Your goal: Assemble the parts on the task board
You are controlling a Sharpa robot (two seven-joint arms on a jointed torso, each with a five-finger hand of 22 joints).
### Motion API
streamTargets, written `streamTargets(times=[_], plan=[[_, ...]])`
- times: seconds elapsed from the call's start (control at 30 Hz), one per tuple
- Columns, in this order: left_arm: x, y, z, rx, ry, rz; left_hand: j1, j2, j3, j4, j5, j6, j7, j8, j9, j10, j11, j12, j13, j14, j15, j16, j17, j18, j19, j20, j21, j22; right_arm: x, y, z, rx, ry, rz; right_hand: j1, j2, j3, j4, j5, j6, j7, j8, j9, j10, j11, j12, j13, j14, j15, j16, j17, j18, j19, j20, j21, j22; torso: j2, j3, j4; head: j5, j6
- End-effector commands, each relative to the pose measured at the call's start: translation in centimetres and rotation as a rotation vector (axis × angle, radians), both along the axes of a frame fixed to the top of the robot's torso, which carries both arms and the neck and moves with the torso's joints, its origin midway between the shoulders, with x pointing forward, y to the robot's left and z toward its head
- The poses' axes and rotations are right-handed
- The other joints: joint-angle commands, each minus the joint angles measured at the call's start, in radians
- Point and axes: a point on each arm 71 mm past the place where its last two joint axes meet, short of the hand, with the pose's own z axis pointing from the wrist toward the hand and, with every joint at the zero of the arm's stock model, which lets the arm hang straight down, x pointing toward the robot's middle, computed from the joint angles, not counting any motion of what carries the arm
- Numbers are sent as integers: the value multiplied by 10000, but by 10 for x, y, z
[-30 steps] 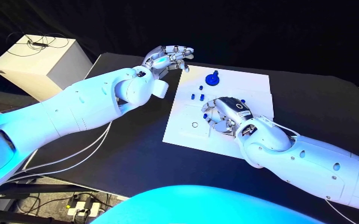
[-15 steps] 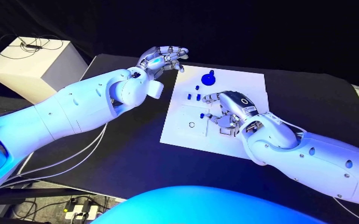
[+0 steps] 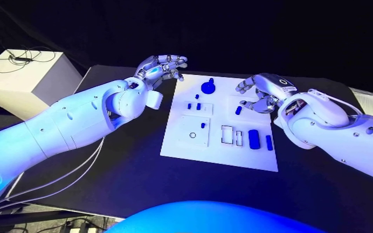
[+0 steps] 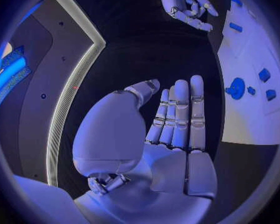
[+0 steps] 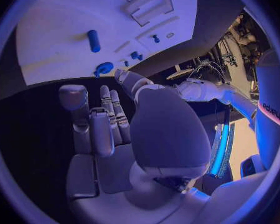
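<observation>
On the black table [image 3: 116, 152] my view takes in the white board [image 3: 221, 152], mid-table, dotted with small blue parts [image 3: 253, 136] and one larger round blue piece [image 3: 209, 87] near its far edge. Left hand [image 3: 161, 67] hovers off the board's far-left corner, fingers apart, empty; right hand [image 3: 260, 91] over its far-right edge, fingers curled, holding nothing I can see

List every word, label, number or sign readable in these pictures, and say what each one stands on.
"sharpa": dark lettering on the robot's white torso, right wrist view; it runs sideways and is only partly legible.
Dark round mark on the back of the right hand, head view: too small to read.
Task board: no readable print on it.
</observation>
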Motion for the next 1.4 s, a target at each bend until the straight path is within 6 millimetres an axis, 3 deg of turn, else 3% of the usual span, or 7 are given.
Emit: streamTargets(times=[0.03, 0.2, 0.3, 0.47, 0.83, 1.07, 1.4], plan=[[0, -2, 1, -73, -100, -190, 83, 2, -58, 21, -15, -70, -9, 36, 9, -106, 12, -63, -14, -29, 11, -41, -14, 52, 78, -8, -50, -22, 3, -5, -5, -860, 688, 126, -37, -110, -29, 58, 1, 37, -40, 8, -19, 21, -36, -4, -18, 430, -75, 56, 26, -163, 69, -10, 41, 16, -11, 2, -20, -155, 69], [0, -2, 1, -71, -94, -186, 83, 2, -58, 21, -15, -70, -9, 36, 9, -106, 12, -63, -14, -29, 11, -41, -14, 52, 78, -8, -50, -22, 6, -8, -4, -1424, 795, 118, -66, -177, -195, 138, -71, -8, 29, -29, -46, -45, 5, -45, -25, 429, -56, 60, 23, -153, 53, -10, -77, -74, 11, 3, 9, -319, 155], [0, -2, 1, -72, -92, -189, 83, 2, -58, 21, -15, -70, -9, 36, 9, -106, 12, -63, -14, -29, 11, -41, -14, 52, 78, -8, -50, -22, 8, -7, -5, -1693, 882, 126, -30, -178, -398, 213, -114, 12, 67, -33, -60, -130, 41, -87, -28, 418, -26, 45, -10, -136, 25, 13, -213, -177, 3, -14, 2, -358, 171], [0, -2, 1, -74, -91, -193, 83, 2, -58, 21, -15, -70, -9, 36, 9, -106, 12, -63, -14, -29, 11, -41, -14, 52, 78, -8, -50, -22, 14, -4, -9, -1999, 919, 63, 114, -89, -677, 317, -136, 11, 76, -57, -88, -232, 57, -132, -28, 386, -8, -11, -119, -90, -42, 33, -486, -395, 18, 0, -15, -405, 189], [0, -3, 1, -85, -105, -217, 83, 2, -58, 21, -15, -70, -9, 36, 9, -106, 12, -63, -14, -29, 11, -41, -14, 52, 78, -8, -50, -22, 17, 8, -21, -2372, 1144, 248, 194, -12, -735, 379, -126, 79, 71, -34, -91, -157, 48, -86, -11, 383, -14, -14, -123, -86, -29, 32, -526, -417, 11, -12, 0, -412, 56], [-1, -3, 1, -89, -119, -228, 83, 2, -58, 21, -15, -70, -9, 36, 9, -106, 12, -63, -14, -29, 11, -41, -14, 52, 78, -8, -50, -22, 18, 16, -30, -2483, 1285, 326, 257, 86, -697, 471, -107, 226, 54, 21, -89, -63, 31, -38, -5, 386, -29, -11, -123, -92, 13, 21, -521, -395, 9, -15, -5, -468, 52], [-1, -2, 2, -71, -125, -211, 83, 2, -58, 21, -15, -70, -9, 36, 9, -106, 12, -63, -14, -29, 11, -41, -14, 52, 78, -8, -50, -22, 16, 20, -37, -2619, 1463, 422, 289, 69, -169, 774, -63, 842, -88, 232, -86, 489, -100, 96, 10, 414, -133, 33, -61, -125, 154, -69, -433, -247, 2, -11, -19, -523, -2]])
